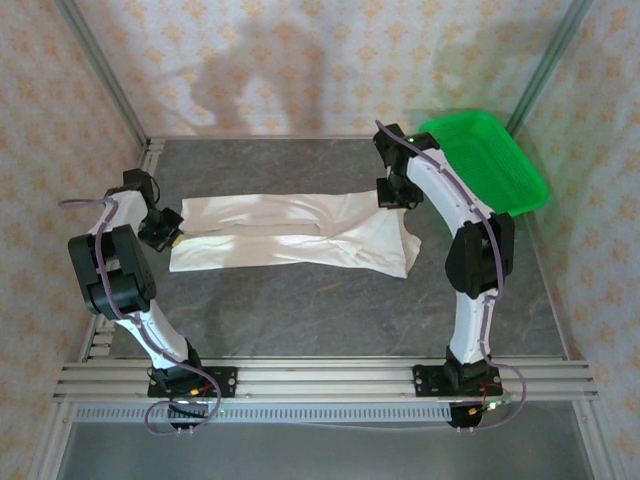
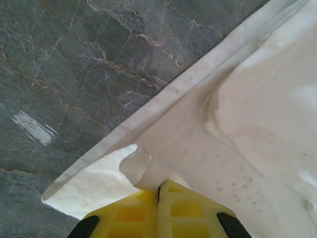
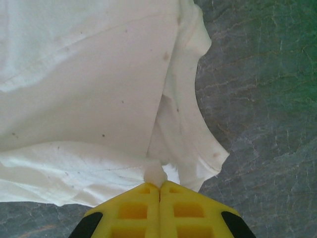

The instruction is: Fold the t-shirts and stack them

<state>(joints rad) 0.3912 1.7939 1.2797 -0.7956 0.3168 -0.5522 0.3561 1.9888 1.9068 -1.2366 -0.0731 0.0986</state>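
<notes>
White short-sleeved cloth t-shirt [image 1: 290, 235] lies flat across the middle of the worktop [image 1: 300, 320], stretched long from left to right as a narrow band, with the sleeve end bunched toward the right. Left hand [image 1: 165, 232] sits at the shirt's left end. In the left wrist view its yellow fingers [image 2: 133, 213] are pressed together with a curl of the cloth edge caught at the tips, so I read it as pinching the t-shirt. Right hand [image 1: 392, 195] is at the far right corner of the shirt. In the right wrist view the hand [image 3: 159, 187] is closed with a small nub of cloth nipped between the tips, so it is holding the t-shirt too. Progress, my read: the sides look folded in lengthwise and both hands have it pulled taut, so it's early to mid fold. Left to do: the crosswise fold or folds, smoothing the wrinkled sleeve end, then placing it for the stack. No stack started that I can see, and just one shirt is on the worktop. Green plastic basket [image 1: 500, 165] sits at the far right corner, tilted, well apart from the cloth; contents can't be told. The surface is dark grey marble-look with pale veins and a small whitish scuff [image 2: 33, 128]. Metal rails [image 1: 320, 380] run along the near edge. Beige patterned wallpaper [image 1: 300, 60] covers the enclosure walls, with soft shadows on the far wall.
</notes>
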